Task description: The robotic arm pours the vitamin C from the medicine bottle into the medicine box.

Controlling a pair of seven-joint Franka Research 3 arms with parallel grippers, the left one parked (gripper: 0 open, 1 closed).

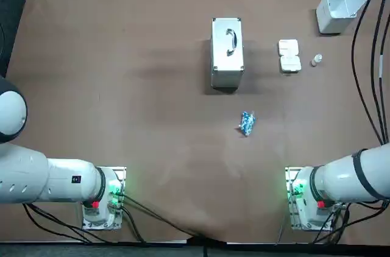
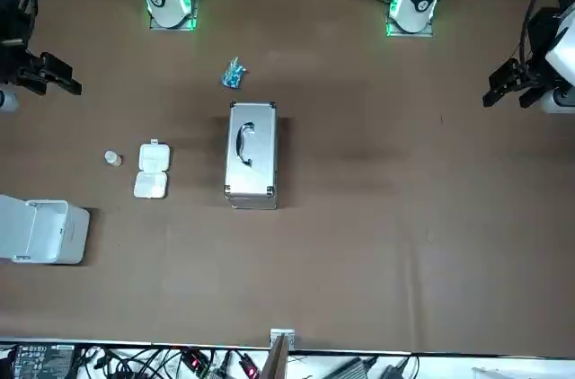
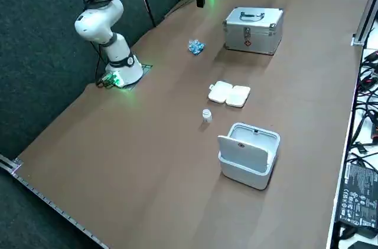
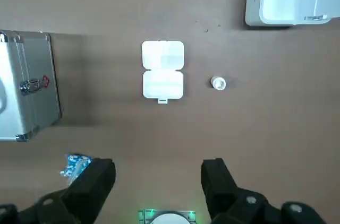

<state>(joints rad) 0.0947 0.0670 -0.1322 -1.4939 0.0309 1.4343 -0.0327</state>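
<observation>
The medicine box (image 4: 163, 70) is a small white clamshell lying open on the brown table (image 4: 175, 128), also seen in the top view (image 1: 289, 55) and the front view (image 2: 151, 170). Just beside it stands the medicine bottle (image 4: 218, 83), tiny, clear and upright (image 1: 316, 59) (image 3: 206, 115). My right gripper (image 4: 158, 181) hangs high above the table, well apart from both, open with nothing between its black fingers (image 4: 95, 179). In the front view the right gripper (image 2: 56, 75) shows at the left edge.
A silver metal case (image 1: 227, 53) with a handle stands mid-table, on the box's other side from the bottle. An open white bin (image 1: 338, 8) sits at the far right corner. A crumpled blue packet (image 1: 246, 123) lies nearer my bases. Black cables (image 1: 368, 74) hang along the right edge.
</observation>
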